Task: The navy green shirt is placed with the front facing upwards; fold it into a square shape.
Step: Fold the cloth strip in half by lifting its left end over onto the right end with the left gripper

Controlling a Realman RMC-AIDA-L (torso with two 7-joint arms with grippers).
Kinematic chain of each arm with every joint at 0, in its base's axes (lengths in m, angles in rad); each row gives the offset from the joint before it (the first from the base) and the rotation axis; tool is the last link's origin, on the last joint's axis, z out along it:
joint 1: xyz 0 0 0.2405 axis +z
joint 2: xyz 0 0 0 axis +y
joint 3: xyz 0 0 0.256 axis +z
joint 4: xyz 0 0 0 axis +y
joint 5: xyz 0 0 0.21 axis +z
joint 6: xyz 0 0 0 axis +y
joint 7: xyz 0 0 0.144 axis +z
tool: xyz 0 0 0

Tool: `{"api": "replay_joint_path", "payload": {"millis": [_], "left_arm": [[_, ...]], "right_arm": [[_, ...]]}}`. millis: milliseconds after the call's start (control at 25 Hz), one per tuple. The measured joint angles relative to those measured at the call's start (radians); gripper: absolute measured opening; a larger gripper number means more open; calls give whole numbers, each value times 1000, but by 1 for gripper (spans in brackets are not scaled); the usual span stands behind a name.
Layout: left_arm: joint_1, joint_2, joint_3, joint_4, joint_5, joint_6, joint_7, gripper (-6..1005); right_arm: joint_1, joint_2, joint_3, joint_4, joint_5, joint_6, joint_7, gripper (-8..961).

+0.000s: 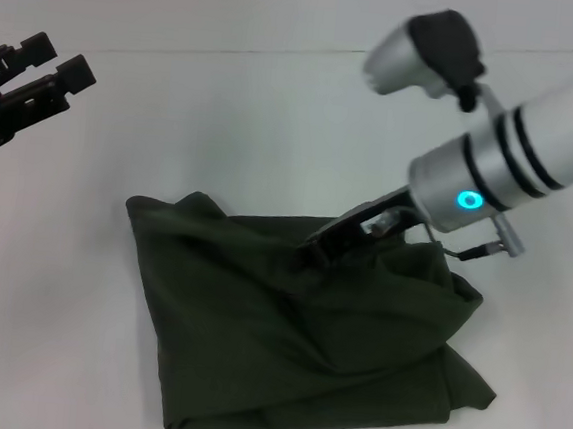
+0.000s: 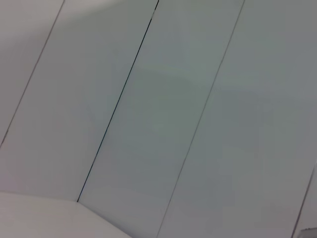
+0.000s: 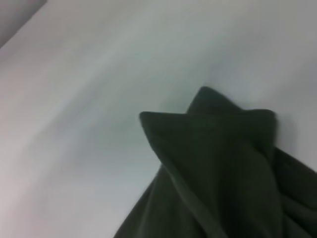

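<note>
Currently the navy green shirt (image 1: pixel 296 336) lies as a folded, rumpled bundle on the white desk (image 1: pixel 225 119), in the near middle of the head view, slightly to the right. Roughly a slanted four-sided shape, plain green side up, no lettering visible. Long axis runs diagonally from the far-left corner toward the near-right corner. Far-left corner comes to a small peak; near edge is layered and uneven, with a fold bulging out at the near right.

Right pincer (image 1: pixel 340 237) is down on the far edge of the bundle, right of its middle, arm coming in from the far right. Dark fingers are pressed into the cloth, and a ridge of fabric rises toward them; whether they are closed on the cloth or just resting there, cannot tell. Right wrist view shows the shirt (image 3: pixel 223 168) rising to a folded corner with two small peaks against the pale desk (image 3: pixel 99 99); own fingers not seen there.

Left pincer (image 1: pixel 40 75) hangs above the desk at far left, well apart from the shirt, fingers spread apart and holding nothing. Left wrist view shows only pale panelled surface.
</note>
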Motion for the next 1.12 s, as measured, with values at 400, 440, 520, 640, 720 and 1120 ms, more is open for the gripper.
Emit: {"api": "replay_joint_path", "payload": {"millis": [400, 440, 520, 640, 720, 1120], "left_arm": [[-2, -2, 1, -22, 0, -5, -1, 908], [-2, -2, 1, -29, 0, -5, 0, 908], [-2, -2, 0, -34, 0, -6, 0, 908], [-1, -3, 0, -37, 0, -11, 0, 908], [-1, -4, 0, -40, 0, -13, 0, 908], [-5, -5, 0, -51, 0, -18, 0, 907]], "right_arm": [[-106, -3, 177, 7, 15, 25, -93, 19], [-113, -4, 202, 8, 15, 27, -105, 20], [-119, -4, 249, 17, 16, 28, -127, 20], [-121, -5, 303, 49, 16, 29, -155, 21], [-125, -5, 331, 66, 17, 29, -175, 21], [-168, -7, 399, 92, 17, 4, -225, 23]]}}
